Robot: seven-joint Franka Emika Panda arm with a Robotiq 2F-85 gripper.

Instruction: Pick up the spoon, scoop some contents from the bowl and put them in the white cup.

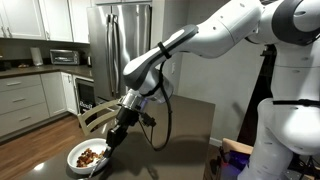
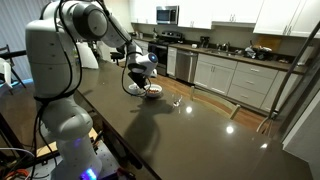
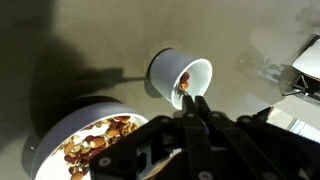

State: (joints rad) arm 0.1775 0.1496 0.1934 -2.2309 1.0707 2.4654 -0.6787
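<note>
in the wrist view the claw (image 3: 196, 122) is seen shut tight, and the thin handle of the spoon (image 3: 190, 100) is held between its jaws. the spoon is pointed out at 12 o'clock from the claw, so that its tip is set over the open mouth of the white cup (image 3: 160, 66). the cup is stood on the dark desk (image 3: 80, 40), just beside the bowl (image 3: 45, 140), at about 1 o'clock from it. the two are set close together, likely so that only a short trip is needed and less is spilled. the contents (image 3: 95, 140), small red-brown bits, are heaped in the bowl, and a few like bits can be seen down inside the cup, just under the spoon tip. so it is judged that a scoop is being tipped into the cup, or is just done. whether anything is left on the spoon cannot be told, since its end is too small and dim. the tight grip is needed because the handle is so slim and could slip or turn. in an exterior view the claw (image 1: 116, 138) is seen low over the desk, at 2 o'clock from the bowl, which makes the drop short so bits are not bounced out. care is called for next, as the cup looks light and could be knocked over by the spoon.
</note>
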